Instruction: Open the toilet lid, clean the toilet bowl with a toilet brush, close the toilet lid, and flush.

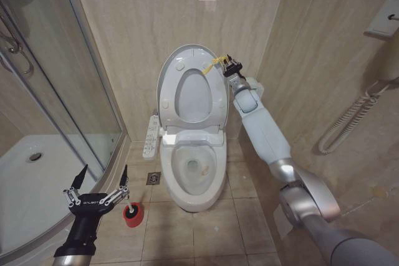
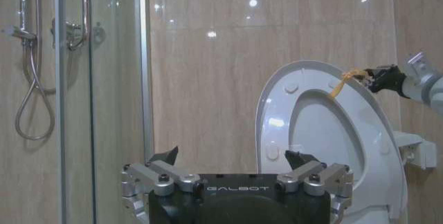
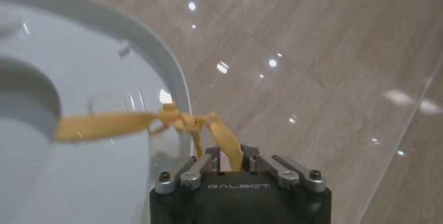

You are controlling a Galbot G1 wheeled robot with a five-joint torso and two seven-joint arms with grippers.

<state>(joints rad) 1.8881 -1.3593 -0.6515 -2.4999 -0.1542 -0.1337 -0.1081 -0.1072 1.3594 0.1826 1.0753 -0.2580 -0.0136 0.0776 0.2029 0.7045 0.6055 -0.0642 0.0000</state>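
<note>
- One toilet bowl (image 1: 198,172) stands on the tiled floor against the back wall, open to view, with some water in its bottom.
- Behind the toilet bowl, the toilet lid (image 1: 171,76) stands raised against the wall, with the ring seat (image 1: 215,95) lifted up against it.
- To the left of the toilet bowl is a glass shower enclosure (image 1: 56,91) with its curved white tray (image 1: 25,179).
- Above and to the right of the toilet bowl, the right gripper (image 1: 229,63) is at the upper edge of the toilet lid, its fingers pinched on the yellow ribbon (image 3: 176,123) tied there.
- Left of the toilet bowl and nearer the robot, the left gripper (image 1: 98,185) hangs with its fingers spread wide, holding nothing.
- Just left of the toilet bowl's foot sits a red holder cup (image 1: 131,213) on the floor, below the left gripper.
</note>
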